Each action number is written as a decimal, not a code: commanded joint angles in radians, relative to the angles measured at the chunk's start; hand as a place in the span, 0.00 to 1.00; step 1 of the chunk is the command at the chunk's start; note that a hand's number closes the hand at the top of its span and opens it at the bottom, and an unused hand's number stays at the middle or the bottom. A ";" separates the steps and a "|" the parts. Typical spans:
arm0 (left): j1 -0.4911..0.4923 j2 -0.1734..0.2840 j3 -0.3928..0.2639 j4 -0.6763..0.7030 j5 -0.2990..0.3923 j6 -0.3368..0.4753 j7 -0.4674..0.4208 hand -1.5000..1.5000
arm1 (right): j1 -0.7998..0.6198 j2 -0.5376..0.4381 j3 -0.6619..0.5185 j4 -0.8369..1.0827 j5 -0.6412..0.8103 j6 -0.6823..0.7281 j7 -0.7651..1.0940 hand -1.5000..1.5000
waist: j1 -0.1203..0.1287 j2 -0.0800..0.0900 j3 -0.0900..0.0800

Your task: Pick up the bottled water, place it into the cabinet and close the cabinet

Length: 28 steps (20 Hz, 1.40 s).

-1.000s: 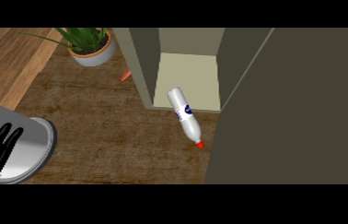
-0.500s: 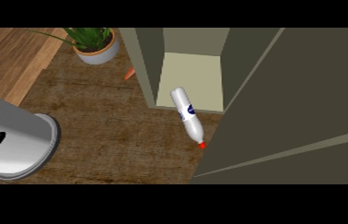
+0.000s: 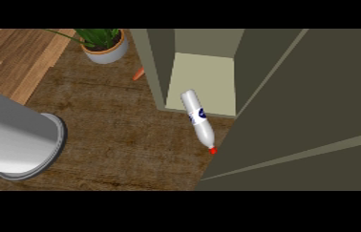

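The desk [image 3: 120, 131] has a dark brown, rough-grained top. Along its upper left runs a lighter wooden strip [image 3: 32, 59] with plank lines. A potted plant [image 3: 104, 45], green leaves in a pale grey pot, stands near the top edge. A small orange object [image 3: 139, 74] lies just below the pot, partly hidden; its kind cannot be determined. Lighting is even.

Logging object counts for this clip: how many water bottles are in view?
1. The white plastic water bottle with a red cap lies on its side across the open cabinet's front edge, its base on the pale shelf, cap out over the brown counter. The cabinet door may hide others.
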State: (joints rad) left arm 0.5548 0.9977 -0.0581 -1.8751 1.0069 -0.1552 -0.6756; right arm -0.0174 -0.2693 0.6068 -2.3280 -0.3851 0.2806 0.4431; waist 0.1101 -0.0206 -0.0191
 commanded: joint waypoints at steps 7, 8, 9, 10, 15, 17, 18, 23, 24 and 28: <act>0.044 0.039 0.077 0.036 0.021 -0.110 -0.025 0.00 | -0.230 0.241 0.114 0.149 -0.028 -0.115 0.202 1.00 | 0.042 0.022 0.004; 0.041 0.041 0.084 0.041 0.032 -0.118 -0.023 0.00 | -0.258 0.241 0.110 0.157 -0.070 -0.098 0.235 1.00 | 0.039 0.025 0.005; 0.041 0.043 0.087 0.030 0.043 -0.126 -0.018 0.00 | -0.292 0.250 0.101 0.195 -0.099 -0.077 0.243 1.00 | 0.041 0.030 0.007; 0.058 0.050 0.095 0.039 0.037 -0.155 -0.026 0.00 | -0.323 0.260 0.113 0.206 -0.125 -0.051 0.244 1.00 | 0.053 0.026 0.007; 0.087 0.042 0.133 0.076 0.054 -0.194 -0.037 0.00 | -0.540 0.262 0.000 0.346 -0.273 -0.066 0.261 1.00 | 0.020 0.025 0.011; 0.137 0.029 0.152 0.088 0.039 -0.221 -0.060 0.00 | -0.608 0.265 -0.024 0.434 -0.301 -0.145 0.261 1.00 | 0.010 0.019 0.014; 0.149 0.020 0.141 0.059 0.037 -0.210 -0.052 0.00 | -0.668 0.266 -0.047 0.494 -0.339 -0.157 0.266 1.00 | 0.010 0.022 0.015; 0.214 -0.017 0.213 0.080 0.022 -0.254 -0.085 0.00 | -0.766 0.268 -0.111 0.674 -0.448 -0.221 0.195 1.00 | -0.031 0.023 0.018; 0.222 -0.003 0.231 0.071 0.049 -0.266 -0.062 0.00 | -0.823 0.268 -0.174 0.692 -0.501 -0.224 0.257 1.00 | -0.040 0.023 0.019; 0.304 -0.039 0.291 0.049 0.029 -0.287 -0.063 0.00 | -0.809 0.255 -0.252 0.833 -0.506 -0.123 0.233 1.00 | -0.051 0.023 0.020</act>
State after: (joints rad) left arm 0.7992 0.9855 0.1538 -1.8421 1.0307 -0.4252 -0.7067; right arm -0.7982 -0.0023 0.4500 -1.6333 -0.8592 0.1056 0.6882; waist 0.0735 -0.0027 -0.0024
